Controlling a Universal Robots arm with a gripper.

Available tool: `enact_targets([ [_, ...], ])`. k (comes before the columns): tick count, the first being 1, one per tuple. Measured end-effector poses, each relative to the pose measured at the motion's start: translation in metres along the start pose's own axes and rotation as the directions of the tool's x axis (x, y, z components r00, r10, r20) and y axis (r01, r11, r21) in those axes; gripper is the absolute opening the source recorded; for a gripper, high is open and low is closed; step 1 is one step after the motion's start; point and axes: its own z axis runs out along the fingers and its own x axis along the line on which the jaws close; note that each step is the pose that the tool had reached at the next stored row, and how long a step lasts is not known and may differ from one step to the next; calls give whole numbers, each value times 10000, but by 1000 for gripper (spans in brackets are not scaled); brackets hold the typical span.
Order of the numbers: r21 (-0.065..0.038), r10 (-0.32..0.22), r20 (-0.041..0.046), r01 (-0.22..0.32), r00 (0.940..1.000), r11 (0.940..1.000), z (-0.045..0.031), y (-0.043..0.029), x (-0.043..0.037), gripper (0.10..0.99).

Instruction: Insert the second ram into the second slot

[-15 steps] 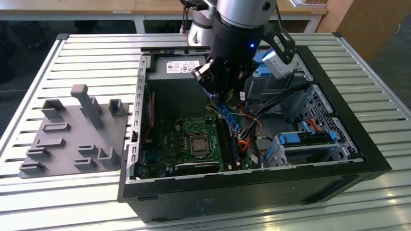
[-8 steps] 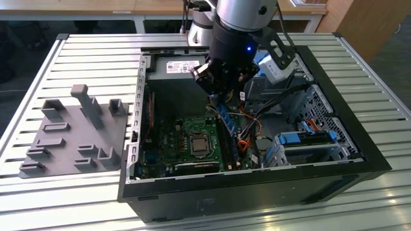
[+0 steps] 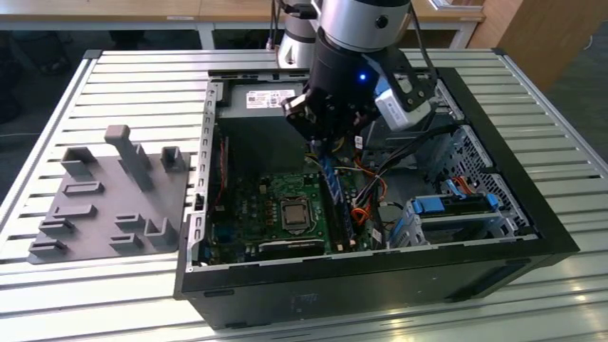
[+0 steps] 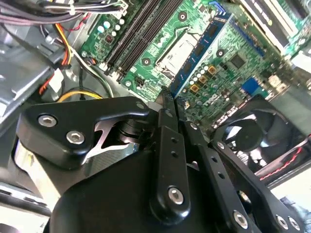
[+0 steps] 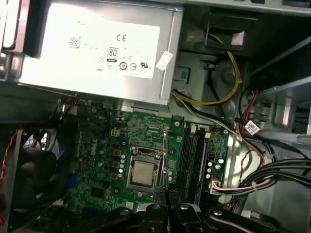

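white label (image 5: 104, 41) on psu (image 5: 97, 90): cert marks, barcode; txt too small to read.

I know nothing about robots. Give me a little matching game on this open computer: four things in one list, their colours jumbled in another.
Things:
1. memory stick held in the gripper
2. fan
3. plastic holder on the table
4. power supply box

Colours:
A. grey
B. silver with a white label
C. blue
D. black

Pairs: 1-C, 2-D, 3-A, 4-B
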Motion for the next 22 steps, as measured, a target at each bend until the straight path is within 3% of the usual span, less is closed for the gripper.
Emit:
enact_targets([
  [8, 2, 1009, 30, -1009, 9949, 9949, 38, -1, -3, 137],
  [18, -2, 1060, 32, -1060, 9944, 9944, 209, -11, -65, 137],
  [22, -16, 1162, 34, -1162, 9932, 9932, 277, -20, -127, 137],
])
